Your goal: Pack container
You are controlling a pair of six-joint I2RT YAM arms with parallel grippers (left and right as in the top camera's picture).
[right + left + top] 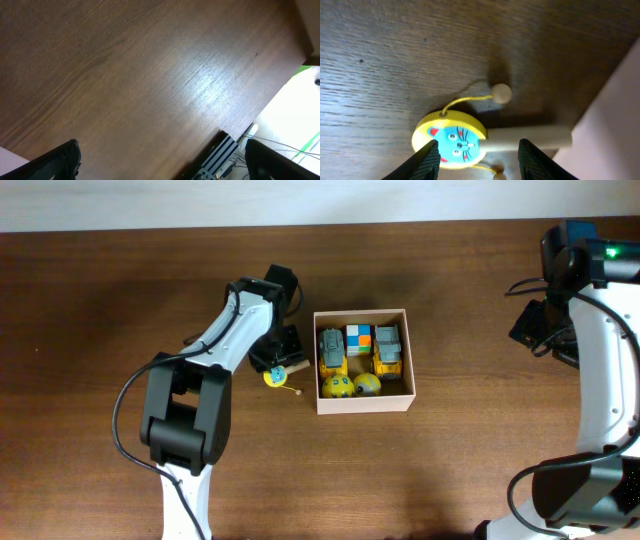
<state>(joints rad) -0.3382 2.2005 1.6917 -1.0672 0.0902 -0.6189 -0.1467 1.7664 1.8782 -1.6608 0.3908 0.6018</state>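
Observation:
The container is a square white box, tan inside, at the table's middle. It holds two yellow-grey toy trucks, a colour cube and two yellow balls. A yellow rattle drum toy with a blue cat face, wooden handle and beads on strings lies on the table just left of the box. My left gripper is open, its fingers either side of the drum and handle. My right gripper is open and empty over bare table at the far right.
The box's white wall shows at the right edge of the left wrist view, close to the toy's handle. The table's right edge, a striped device and cables lie beyond my right gripper.

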